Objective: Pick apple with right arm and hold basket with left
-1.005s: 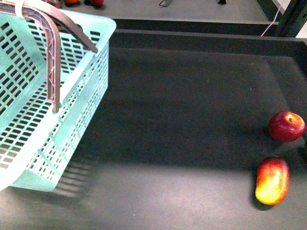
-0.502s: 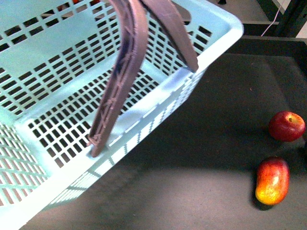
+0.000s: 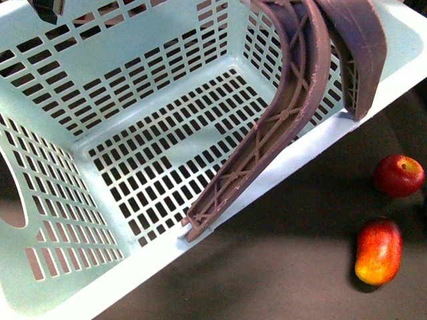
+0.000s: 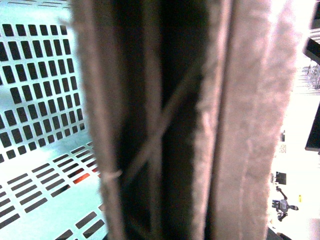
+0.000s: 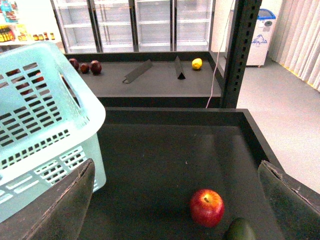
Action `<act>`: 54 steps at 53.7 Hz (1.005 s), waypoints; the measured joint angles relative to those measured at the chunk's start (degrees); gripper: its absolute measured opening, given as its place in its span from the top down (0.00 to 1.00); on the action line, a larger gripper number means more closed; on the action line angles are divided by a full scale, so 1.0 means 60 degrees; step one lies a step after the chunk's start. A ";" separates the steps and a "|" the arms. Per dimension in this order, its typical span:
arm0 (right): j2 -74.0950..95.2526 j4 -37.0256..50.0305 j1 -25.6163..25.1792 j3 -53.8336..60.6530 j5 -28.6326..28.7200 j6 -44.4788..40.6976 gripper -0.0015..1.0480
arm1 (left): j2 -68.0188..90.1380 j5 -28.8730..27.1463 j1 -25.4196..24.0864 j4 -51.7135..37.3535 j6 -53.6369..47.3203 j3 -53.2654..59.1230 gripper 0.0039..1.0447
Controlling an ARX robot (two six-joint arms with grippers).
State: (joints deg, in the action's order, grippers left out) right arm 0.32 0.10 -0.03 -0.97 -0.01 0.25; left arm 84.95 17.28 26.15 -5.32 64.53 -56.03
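The light-teal basket (image 3: 133,140) fills the front view, lifted and tilted, its inside empty; its two brown-mauve handles (image 3: 293,100) swing up to the top right. The left wrist view shows only those handles (image 4: 240,125), blurred and very close, with the slotted basket wall (image 4: 35,100) beside them; my left gripper is shut on the basket, its fingers hidden. The round red apple (image 3: 398,175) lies on the dark surface at the right. In the right wrist view the apple (image 5: 206,207) lies between and ahead of my open right gripper (image 5: 177,202), untouched. The basket's corner (image 5: 45,125) shows there too.
An elongated red-and-yellow fruit (image 3: 379,252) lies just in front of the apple. A dark green fruit (image 5: 241,231) lies beside the apple in the right wrist view. A black post (image 5: 237,55) and the bin's raised wall stand beyond. A far shelf holds dark red fruits (image 5: 85,66) and a lemon (image 5: 197,63).
The basket has swung from the left across the front view towards the right and closer to the camera, tilting so its floor now faces it. The apple and the oval fruit have not moved.
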 joint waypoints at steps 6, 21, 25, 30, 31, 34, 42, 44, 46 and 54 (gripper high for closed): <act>0.0004 0.0000 0.0000 0.0000 0.0000 0.0000 0.08 | 0.0000 -0.0055 0.0000 -0.0007 -0.0058 -0.0029 0.86; 0.0000 0.0000 0.0000 0.0000 0.0000 0.0000 0.08 | 0.0000 -0.0055 0.0000 -0.0011 -0.0073 -0.0033 0.86; 0.0000 0.0000 0.0000 0.0000 0.0000 0.0004 0.08 | 0.0000 -0.0055 0.0000 -0.0011 -0.0073 -0.0033 0.86; 0.0000 0.0000 0.0000 0.0000 0.0000 0.0000 0.08 | 0.0000 -0.0055 0.0000 -0.0011 -0.0073 -0.0033 0.86; 0.0000 0.0000 0.0000 0.0000 0.0004 0.0000 0.08 | 0.0000 -0.0055 0.0000 -0.0011 -0.0073 -0.0033 0.86; 0.0335 -0.0721 0.0149 -0.0251 -0.0605 0.0514 0.08 | 0.0000 -0.0055 0.0000 -0.0011 -0.0073 -0.0033 0.86; 0.3588 -0.4000 -0.0168 -0.1679 -0.1603 0.3832 0.08 | 0.0000 -0.0047 0.0000 -0.0011 -0.0106 -0.0051 0.86; 0.3905 -0.3883 -0.0291 -0.1679 -0.1534 0.4091 0.08 | 0.0000 -0.0047 0.0000 -0.0011 -0.0098 -0.0051 0.86; 0.4178 -0.3679 -0.0393 -0.1679 -0.1475 0.4258 0.08 | 0.0004 -0.0051 -0.0004 -0.0011 -0.0084 -0.0051 0.86; 0.5912 -0.2014 -0.0645 -0.1668 -0.1122 0.4226 0.08 | 0.0004 -0.0047 0.0000 -0.0033 -0.0106 -0.0055 0.86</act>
State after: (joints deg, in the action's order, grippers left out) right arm 35.79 -11.99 -3.90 -10.98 -6.74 25.61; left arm 84.97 16.99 26.15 -5.52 63.90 -56.36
